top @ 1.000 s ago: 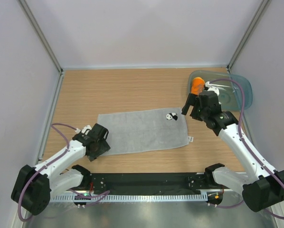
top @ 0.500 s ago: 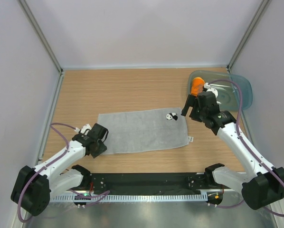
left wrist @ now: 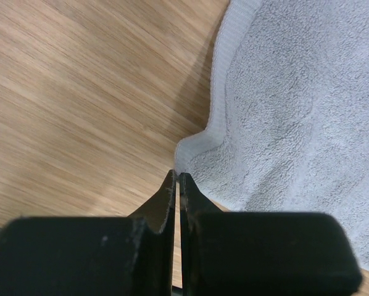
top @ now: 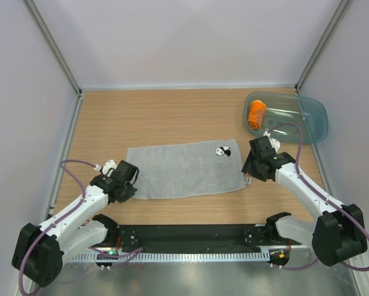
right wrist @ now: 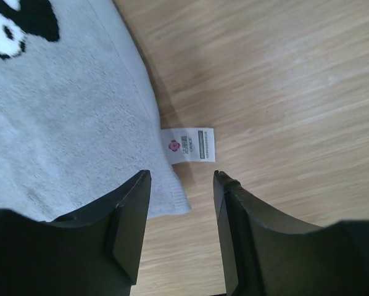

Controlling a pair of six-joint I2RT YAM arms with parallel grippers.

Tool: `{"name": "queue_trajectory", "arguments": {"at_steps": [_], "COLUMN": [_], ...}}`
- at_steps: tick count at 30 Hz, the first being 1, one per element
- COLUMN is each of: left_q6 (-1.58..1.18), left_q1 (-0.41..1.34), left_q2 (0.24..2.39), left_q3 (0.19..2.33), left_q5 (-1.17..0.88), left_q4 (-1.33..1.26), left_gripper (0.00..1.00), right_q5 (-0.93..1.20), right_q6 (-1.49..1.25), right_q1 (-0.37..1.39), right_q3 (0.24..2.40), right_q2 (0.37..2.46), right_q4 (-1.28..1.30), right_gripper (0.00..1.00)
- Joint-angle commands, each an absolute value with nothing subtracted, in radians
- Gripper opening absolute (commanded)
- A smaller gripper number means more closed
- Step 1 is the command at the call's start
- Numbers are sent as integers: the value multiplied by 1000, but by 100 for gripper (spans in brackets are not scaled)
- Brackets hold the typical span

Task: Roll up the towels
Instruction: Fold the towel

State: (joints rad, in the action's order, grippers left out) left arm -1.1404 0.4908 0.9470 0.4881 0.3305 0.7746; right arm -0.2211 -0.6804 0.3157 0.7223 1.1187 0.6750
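A light grey towel (top: 184, 169) lies flat on the wooden table, with a small panda patch (top: 222, 151) near its far right corner. My left gripper (top: 131, 190) is at the towel's near left corner. In the left wrist view its jaws (left wrist: 177, 176) are shut, pinching the curled-up hem of the grey towel (left wrist: 295, 92). My right gripper (top: 248, 175) is low over the near right corner. It stands open (right wrist: 181, 174) astride the corner of the grey towel (right wrist: 61, 123) and its white label (right wrist: 187, 145). An orange towel (top: 256, 115) lies rolled in the tub.
The translucent blue-green tub (top: 308, 117) sits at the far right, behind my right arm. A black rail (top: 190, 235) runs along the near edge between the arm bases. Grey walls close in the left, right and far sides.
My left gripper has closed on the grey towel's near left corner. My right arm has come from the tub to the towel's near right corner, its jaws narrowing.
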Motion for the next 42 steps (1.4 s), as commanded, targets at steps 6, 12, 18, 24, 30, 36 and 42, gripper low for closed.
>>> {"name": "queue_trajectory", "arguments": {"at_steps": [6,12,18,24,30,36,42], "left_q6": [-1118,-1117,-1114,-1109,-1109,-1111,-1082], "left_q1": [492,492,492,492,494,492,492], "left_q2": [902,882,873,865,853,831,792], "left_q3": [545,538,535,538,586,623,736], "left_q5": [380,376,377,380,434,410,456], "left_q4": [804,801,802,802,879,914,982], "left_gripper": [1,0,1,0,0,1,1], "right_q5": [-132,-60,-32,-23,-51,-101,-86], "right_q6": [-729,-726,-726,-727,-733,-767,-793], "right_q1": [311,311,313,318,318,314,316], "right_q3": [647,609,580,571,592,640,652], "right_q2": [1124,1170,1166,1150,1100,1011,968], "right_q4": [623,574,558,561,610,734,740], "right_gripper": [48,47,43,17,1,1,1]}}
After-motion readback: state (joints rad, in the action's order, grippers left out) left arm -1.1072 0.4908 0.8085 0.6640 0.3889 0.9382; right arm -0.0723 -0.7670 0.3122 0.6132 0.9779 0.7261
